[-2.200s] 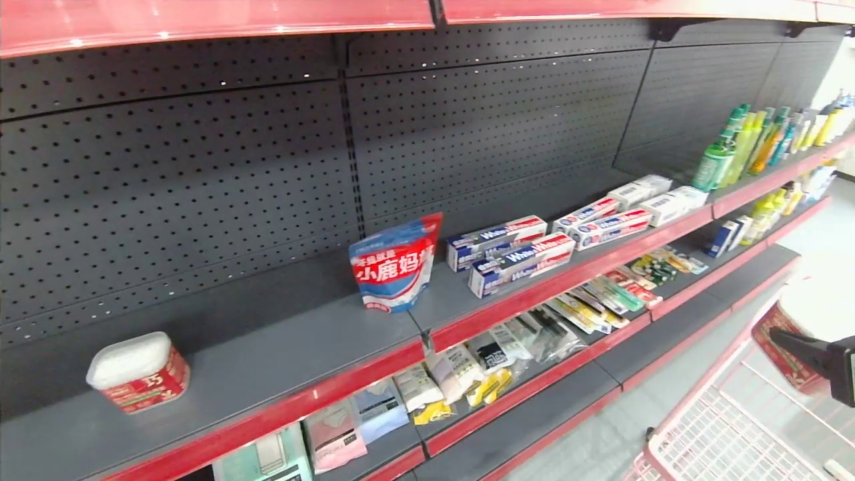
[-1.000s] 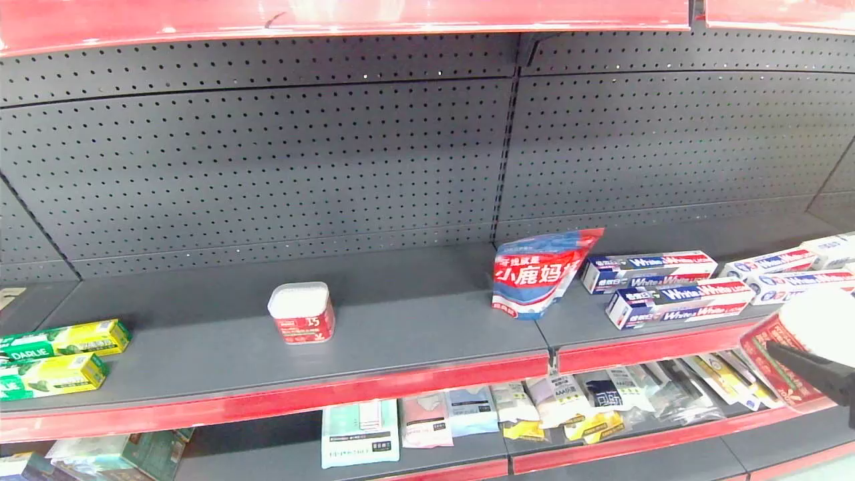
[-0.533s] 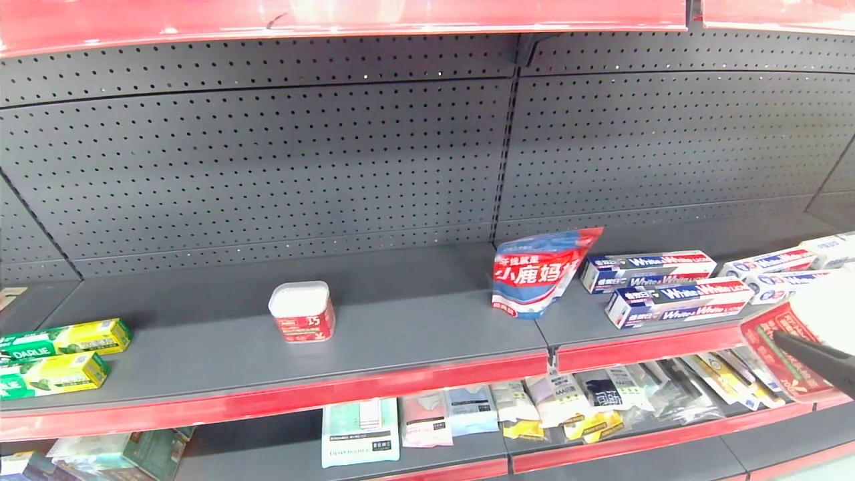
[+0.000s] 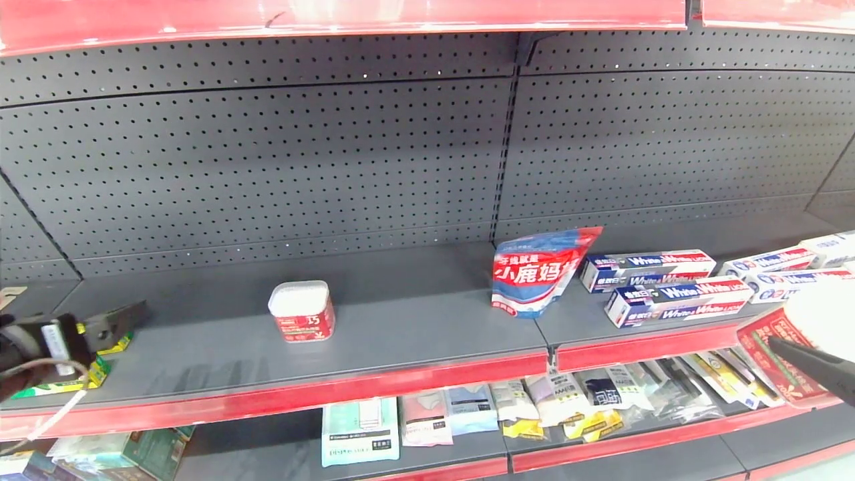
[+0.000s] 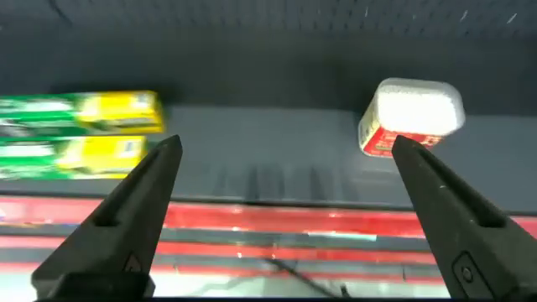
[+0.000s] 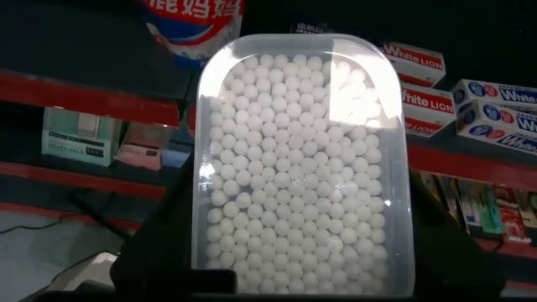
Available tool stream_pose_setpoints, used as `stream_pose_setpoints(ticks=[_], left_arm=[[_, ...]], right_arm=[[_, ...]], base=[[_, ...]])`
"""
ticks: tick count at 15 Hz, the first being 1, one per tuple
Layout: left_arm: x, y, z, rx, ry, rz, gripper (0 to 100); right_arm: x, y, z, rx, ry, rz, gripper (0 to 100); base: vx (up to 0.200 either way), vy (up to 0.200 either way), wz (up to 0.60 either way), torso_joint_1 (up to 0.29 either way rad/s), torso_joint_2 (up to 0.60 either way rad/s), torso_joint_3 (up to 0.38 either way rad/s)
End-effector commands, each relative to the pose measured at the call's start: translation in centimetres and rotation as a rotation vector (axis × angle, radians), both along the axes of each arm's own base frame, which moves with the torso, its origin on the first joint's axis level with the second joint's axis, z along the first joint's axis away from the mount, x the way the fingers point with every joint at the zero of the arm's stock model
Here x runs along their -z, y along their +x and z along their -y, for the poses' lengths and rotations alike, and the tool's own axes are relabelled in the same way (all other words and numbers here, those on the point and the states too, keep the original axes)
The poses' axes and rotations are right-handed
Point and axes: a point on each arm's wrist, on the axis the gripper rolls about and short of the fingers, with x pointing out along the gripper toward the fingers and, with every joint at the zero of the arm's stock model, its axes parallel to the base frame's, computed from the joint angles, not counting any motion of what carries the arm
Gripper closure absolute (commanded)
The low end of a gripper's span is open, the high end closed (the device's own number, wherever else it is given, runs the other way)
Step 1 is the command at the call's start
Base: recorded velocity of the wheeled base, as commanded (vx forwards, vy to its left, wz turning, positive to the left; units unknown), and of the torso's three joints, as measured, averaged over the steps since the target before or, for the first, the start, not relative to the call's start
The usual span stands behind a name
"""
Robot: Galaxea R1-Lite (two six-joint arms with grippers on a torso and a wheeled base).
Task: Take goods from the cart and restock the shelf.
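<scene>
My right gripper is at the far right, in front of the shelf's red edge, shut on a clear tub of white balls with a red label. A matching red and white tub stands on the grey shelf, left of centre. My left gripper hangs open at the far left, level with the shelf front. In the left wrist view its two black fingers are spread wide, with the shelf tub beyond one fingertip and nothing between them.
Green and yellow boxes lie at the shelf's left end, behind my left gripper. A blue and red pouch stands right of centre, beside several toothpaste boxes. Bare shelf lies between tub and pouch. Packets fill the lower shelf.
The camera swung from the cart end to face the shelf. Over the last half second my left gripper rose into view at the far left. The held tub barely shifted.
</scene>
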Motion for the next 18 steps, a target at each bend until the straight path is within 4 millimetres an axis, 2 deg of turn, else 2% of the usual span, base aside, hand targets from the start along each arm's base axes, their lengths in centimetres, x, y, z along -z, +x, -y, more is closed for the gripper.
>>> stream_pose_setpoints(ticks=[1,2,4,6,8,11,14,16,18], left_arm=[[2.8,7.5,1.0,0.006,-0.041,-0.17,0],[3.5,9.4,1.4,-0.033,-0.092,-0.192,0],[3.2,10.9,2.1,-0.064,-0.176,-0.169,0],[3.2,10.6,2.2,0.027,-0.142,-0.181,0],[3.4,9.6,2.0,0.188,-0.079,-0.208,0],[4.2,9.4,1.6,0.264,-0.008,-0.238,0],[5.1,13.1,1.7,0.232,-0.016,-0.195,0],[4.9,15.6,3.3,0.125,-0.081,-0.144,0],[4.9,17.0,4.8,0.069,-0.137,-0.144,0]], right_arm=[[0.2,0.1,0.0,-0.001,-0.001,-0.01,100],[0.3,0.1,0.0,-0.001,-0.001,-0.016,100],[0.3,0.1,0.0,-0.001,-0.001,-0.018,100],[0.4,0.3,0.0,0.001,0.001,-0.024,100],[0.4,0.6,0.0,0.002,0.0,-0.033,100],[0.5,0.8,0.0,0.002,-0.001,-0.044,100],[0.8,0.8,0.0,0.002,-0.001,-0.054,100],[0.8,0.8,0.0,0.0,-0.003,-0.056,100],[0.8,0.8,0.0,0.0,-0.003,-0.054,100]], base=[[0.0,0.0,0.0,0.0,0.0,0.0],[0.0,0.0,0.0,0.0,0.0,0.0],[0.0,0.0,0.0,0.0,0.0,0.0],[0.0,0.0,0.0,0.0,0.0,0.0],[0.0,0.0,0.0,0.0,0.0,0.0],[0.0,0.0,0.0,0.0,0.0,0.0],[0.0,0.0,0.0,0.0,0.0,0.0],[0.0,0.0,0.0,0.0,0.0,0.0],[0.0,0.0,0.0,0.0,0.0,0.0]])
